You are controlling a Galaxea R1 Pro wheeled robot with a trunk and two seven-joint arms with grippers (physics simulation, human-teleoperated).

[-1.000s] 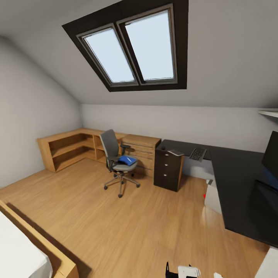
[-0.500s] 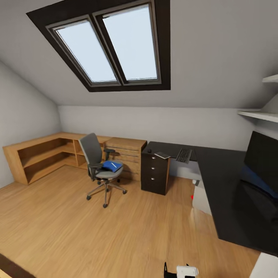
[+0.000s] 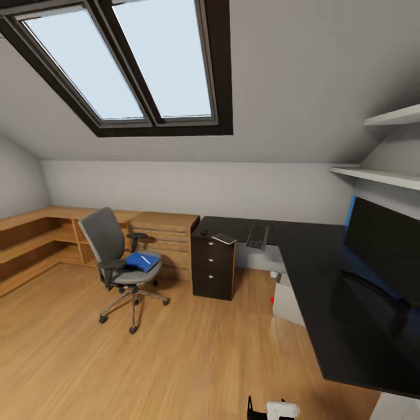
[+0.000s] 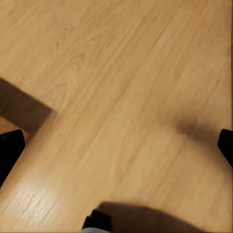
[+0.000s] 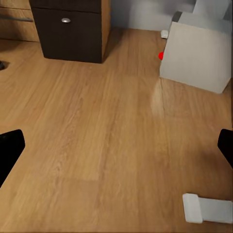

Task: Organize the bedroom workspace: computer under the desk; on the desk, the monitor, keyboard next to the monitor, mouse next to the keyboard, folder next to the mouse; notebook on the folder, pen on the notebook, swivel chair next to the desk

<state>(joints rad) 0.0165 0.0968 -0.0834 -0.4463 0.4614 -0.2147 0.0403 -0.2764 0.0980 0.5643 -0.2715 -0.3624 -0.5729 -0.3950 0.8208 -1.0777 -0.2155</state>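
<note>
Wood floor point(image 3: 192, 350) separates you from the chair point(image 3: 119, 259) holding the folder point(image 3: 142, 261); with both jaws spread empty, rolling in carelessly could bump it away.

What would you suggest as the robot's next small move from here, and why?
Probably roll forward and left toward the swivel chair. The folder lies on its seat, across open floor from the robot, while the desk it belongs on stands at the right. Both claws, left claw and right claw, are open and hold nothing.
</note>
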